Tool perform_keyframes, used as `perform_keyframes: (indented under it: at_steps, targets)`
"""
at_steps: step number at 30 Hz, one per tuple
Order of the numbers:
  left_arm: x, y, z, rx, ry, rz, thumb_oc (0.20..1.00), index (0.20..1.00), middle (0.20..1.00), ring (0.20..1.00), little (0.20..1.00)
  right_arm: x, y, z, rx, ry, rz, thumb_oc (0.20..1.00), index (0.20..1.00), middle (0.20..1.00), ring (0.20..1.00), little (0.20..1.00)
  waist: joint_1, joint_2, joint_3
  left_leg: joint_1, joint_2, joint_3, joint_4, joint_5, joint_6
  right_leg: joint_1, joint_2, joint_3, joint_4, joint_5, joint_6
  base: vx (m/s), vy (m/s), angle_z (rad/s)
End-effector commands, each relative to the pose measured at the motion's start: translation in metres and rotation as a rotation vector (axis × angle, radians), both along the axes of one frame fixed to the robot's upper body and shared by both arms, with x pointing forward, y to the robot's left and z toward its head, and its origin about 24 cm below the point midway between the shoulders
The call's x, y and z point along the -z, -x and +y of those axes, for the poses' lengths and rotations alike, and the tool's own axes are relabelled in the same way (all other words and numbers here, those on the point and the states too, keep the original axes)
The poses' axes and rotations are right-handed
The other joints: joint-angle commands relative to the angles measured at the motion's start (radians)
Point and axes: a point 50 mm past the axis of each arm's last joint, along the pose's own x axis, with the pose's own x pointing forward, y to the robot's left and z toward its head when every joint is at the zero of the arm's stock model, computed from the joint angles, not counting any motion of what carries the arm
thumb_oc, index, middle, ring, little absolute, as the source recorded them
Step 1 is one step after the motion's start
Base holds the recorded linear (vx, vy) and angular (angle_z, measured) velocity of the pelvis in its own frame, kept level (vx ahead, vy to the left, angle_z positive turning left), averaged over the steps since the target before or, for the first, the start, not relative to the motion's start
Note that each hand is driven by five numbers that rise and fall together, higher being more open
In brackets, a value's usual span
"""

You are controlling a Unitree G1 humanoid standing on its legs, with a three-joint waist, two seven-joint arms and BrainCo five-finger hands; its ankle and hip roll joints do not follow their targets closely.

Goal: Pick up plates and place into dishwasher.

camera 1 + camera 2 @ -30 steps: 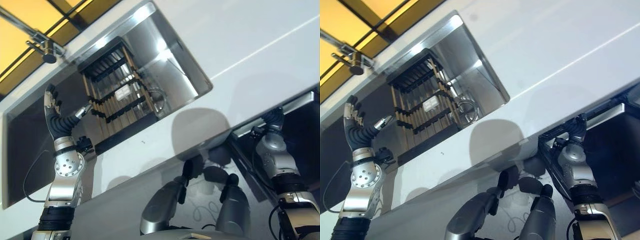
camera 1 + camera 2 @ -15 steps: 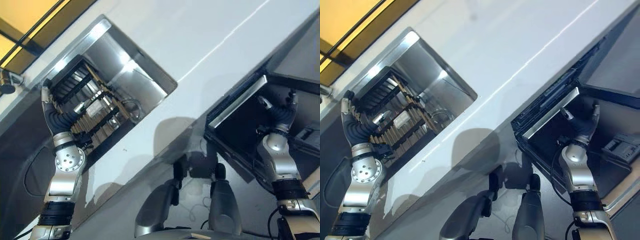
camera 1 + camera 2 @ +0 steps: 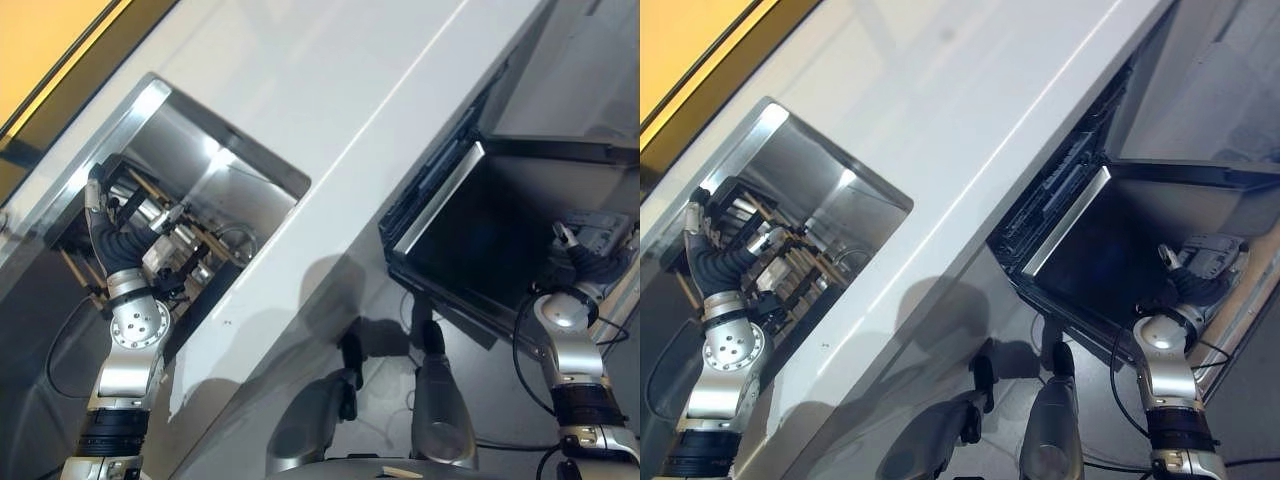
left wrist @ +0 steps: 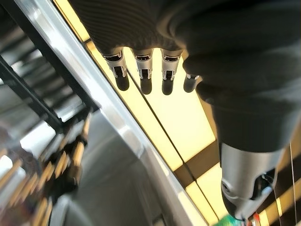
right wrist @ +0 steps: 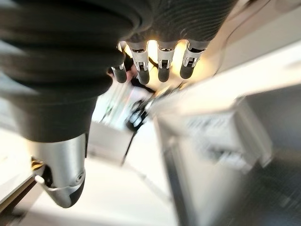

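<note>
A white tabletop (image 3: pixel 330 110) runs diagonally across the kitchen, a yellow-lit strip (image 3: pixel 45 50) along its far edge. Nearest, at the tabletop's front right, the one dishwasher (image 3: pixel 470 240) stands open, its dark door dropped down; what lies inside cannot be made out. The right hand (image 3: pixel 590 262) hovers over the door's outer corner, fingers (image 5: pixel 162 63) straight and loosely spread, holding nothing. Farther along, a single steel sink (image 3: pixel 175 150) is set into the tabletop's left end. It holds one slatted drying rack (image 3: pixel 790 270) (wooden bars on a dark frame), its long axis across the sink; no plates can be told apart in it. The left hand (image 3: pixel 115 225) is raised over the rack, fingers (image 4: pixel 143 70) straight, thumb apart, empty.
</note>
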Motion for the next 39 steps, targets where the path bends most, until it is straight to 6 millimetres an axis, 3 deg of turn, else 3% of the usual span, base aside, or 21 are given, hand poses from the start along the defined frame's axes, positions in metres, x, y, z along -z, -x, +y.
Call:
perform_keyframes:
  at_steps: [1, 6, 11, 16, 22, 26, 30, 35, 39]
  targets:
    - [-0.014, 0.012, 0.006, -0.003, -0.054, -0.082, 1.0, 1.0, 1.0, 1.0, 1.0, -0.005, 0.012, 0.004, 0.043, 0.12, 0.017, 1.0, 1.0, 1.0, 1.0, 1.0, -0.027, -0.04, -0.095, -0.02, -0.031, -0.034, 0.072, -0.049, 0.013, 0.065, -0.068, 0.046, -0.064, 0.1, -0.018, 0.09, 0.126, -0.35]
    - [-0.005, 0.016, 0.009, -0.008, -0.035, -0.043, 1.0, 1.0, 1.0, 1.0, 1.0, 0.018, 0.03, 0.0, 0.056, 0.098, 0.12, 1.0, 1.0, 1.0, 1.0, 1.0, -0.049, -0.041, -0.136, 0.027, -0.03, -0.005, 0.036, -0.054, 0.018, 0.074, -0.077, 0.053, -0.065, 0.114, -0.008, 0.06, 0.115, -0.24]
    - [0.002, 0.016, 0.007, -0.021, -0.016, -0.027, 1.0, 1.0, 1.0, 1.0, 1.0, 0.034, 0.037, 0.001, 0.015, 0.057, 0.199, 1.0, 1.0, 1.0, 1.0, 1.0, -0.076, -0.022, -0.135, 0.027, -0.034, 0.037, 0.046, -0.07, 0.021, 0.045, -0.081, 0.061, -0.055, 0.115, 0.001, 0.0, 0.134, -0.29]
    - [0.005, 0.006, -0.004, -0.013, 0.032, -0.041, 1.0, 1.0, 1.0, 1.0, 1.0, 0.046, 0.029, 0.005, -0.017, -0.123, 0.146, 1.0, 1.0, 1.0, 1.0, 1.0, -0.103, 0.03, -0.074, -0.049, -0.055, 0.062, 0.145, -0.092, 0.024, -0.048, -0.07, 0.092, 0.037, 0.097, -0.017, -0.11, 0.11, -0.23]
    - [0.005, -0.002, -0.015, 0.004, 0.059, -0.064, 1.0, 1.0, 1.0, 1.0, 1.0, 0.068, 0.03, 0.01, 0.092, -0.318, 0.053, 1.0, 1.0, 1.0, 1.0, 1.0, -0.109, 0.095, -0.007, -0.118, -0.079, 0.063, 0.21, -0.094, 0.024, -0.123, -0.057, 0.101, 0.123, 0.068, -0.04, -0.07, 0.042, -0.15]
    - [0.003, -0.005, -0.023, 0.026, 0.073, -0.077, 1.0, 1.0, 1.0, 1.0, 1.0, 0.062, 0.029, 0.006, 0.216, -0.341, -0.048, 1.0, 1.0, 1.0, 1.0, 1.0, -0.112, 0.133, 0.025, -0.172, -0.088, 0.062, 0.261, -0.107, 0.03, -0.193, -0.05, 0.102, 0.209, 0.035, -0.06, -0.07, 0.02, -0.02]
    - [0.0, -0.007, -0.032, 0.062, 0.095, -0.094, 1.0, 1.0, 1.0, 1.0, 1.0, 0.043, 0.021, 0.002, 0.304, -0.296, -0.164, 1.0, 1.0, 1.0, 1.0, 1.0, -0.112, 0.179, 0.044, -0.217, -0.1, 0.06, 0.306, -0.123, 0.034, -0.254, -0.041, 0.111, 0.289, -0.006, -0.074, -0.02, 0.01, 0.0]
    - [-0.001, -0.01, -0.039, 0.083, 0.11, -0.091, 1.0, 1.0, 1.0, 1.0, 1.0, 0.029, 0.01, 0.004, 0.335, -0.308, -0.262, 1.0, 1.0, 1.0, 1.0, 1.0, -0.111, 0.213, 0.063, -0.27, -0.107, 0.071, 0.359, -0.139, 0.038, -0.322, -0.033, 0.114, 0.371, -0.039, -0.087, -0.02, -0.022, 0.02]
    - [-0.002, -0.011, -0.047, 0.123, 0.129, -0.095, 1.0, 1.0, 1.0, 1.0, 1.0, 0.006, -0.004, 0.004, 0.358, -0.337, -0.396, 1.0, 1.0, 1.0, 1.0, 1.0, -0.107, 0.244, 0.085, -0.319, -0.113, 0.08, 0.409, -0.158, 0.037, -0.383, -0.029, 0.113, 0.451, -0.079, -0.098, -0.02, -0.046, 0.02]
